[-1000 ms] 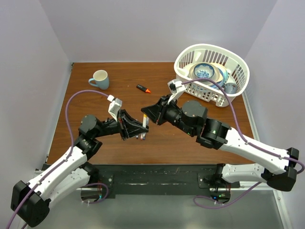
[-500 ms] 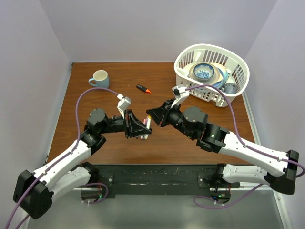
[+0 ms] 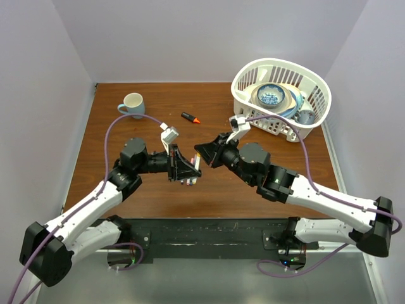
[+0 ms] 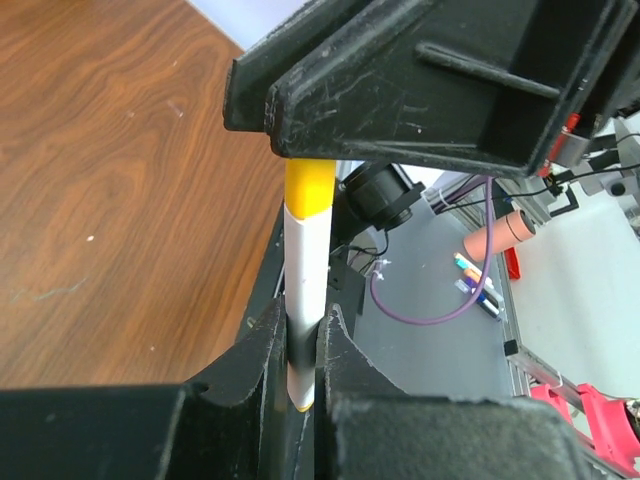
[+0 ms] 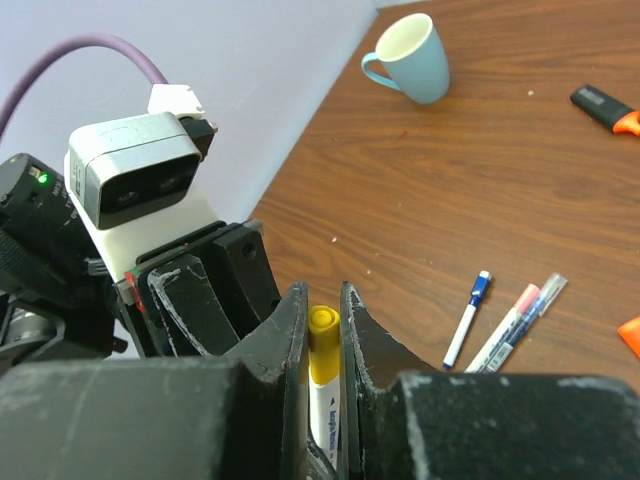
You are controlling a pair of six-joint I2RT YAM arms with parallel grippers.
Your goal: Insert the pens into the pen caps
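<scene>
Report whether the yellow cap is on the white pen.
On: yellow plastic cap sits flush on the white pen barrel, no tip showing.

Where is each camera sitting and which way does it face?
Top: above, behind the bases, looking down on the table; left arm, right arm show.
Left wrist: looks along the left end effector, shut on a pen, toward the right end effector.
Right wrist: looks along its own fingers toward the left arm's camera; mug beyond.
Shared: both wrist views show a yellow-ended pen gripped.

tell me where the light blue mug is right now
In the top view the mug sits at the far left corner of the table, just left of the black-and-orange highlighter.
</scene>
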